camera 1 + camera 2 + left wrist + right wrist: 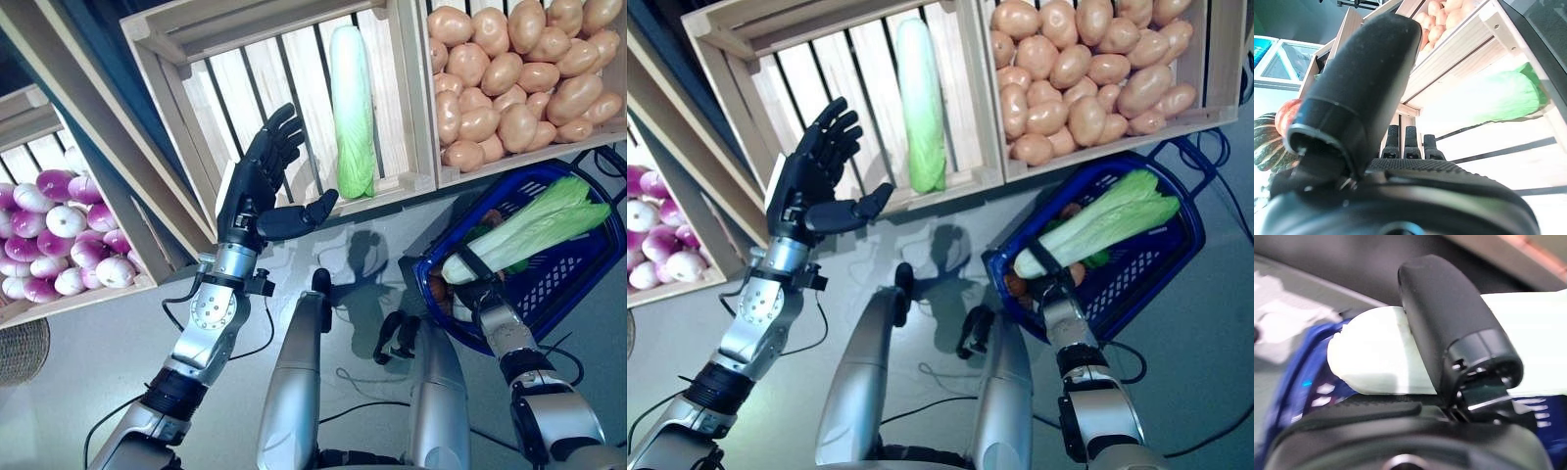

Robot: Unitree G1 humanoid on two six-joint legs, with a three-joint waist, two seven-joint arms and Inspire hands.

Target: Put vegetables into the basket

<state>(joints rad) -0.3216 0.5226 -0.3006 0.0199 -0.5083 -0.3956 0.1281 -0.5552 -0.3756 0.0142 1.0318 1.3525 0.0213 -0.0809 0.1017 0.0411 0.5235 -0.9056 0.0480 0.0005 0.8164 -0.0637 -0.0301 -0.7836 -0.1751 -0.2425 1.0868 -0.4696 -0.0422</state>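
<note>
My right hand (480,284) is shut on a long pale-green cabbage (534,227) and holds it by its white stem end over the blue basket (588,264), which stands on the floor. In the right wrist view my thumb (1449,328) lies across the cabbage's white stem (1371,357). Orange and green vegetables (1073,269) lie in the basket under it. My left hand (260,176) is open and empty, raised in front of the middle wooden crate (167,59), beside another long pale-green cabbage (353,108) that lies in the crate.
The wooden stand (421,181) with its crates runs across the back, its front edge just above the basket. A lower crate (59,294) stands at the left. Grey floor (88,372) lies in front.
</note>
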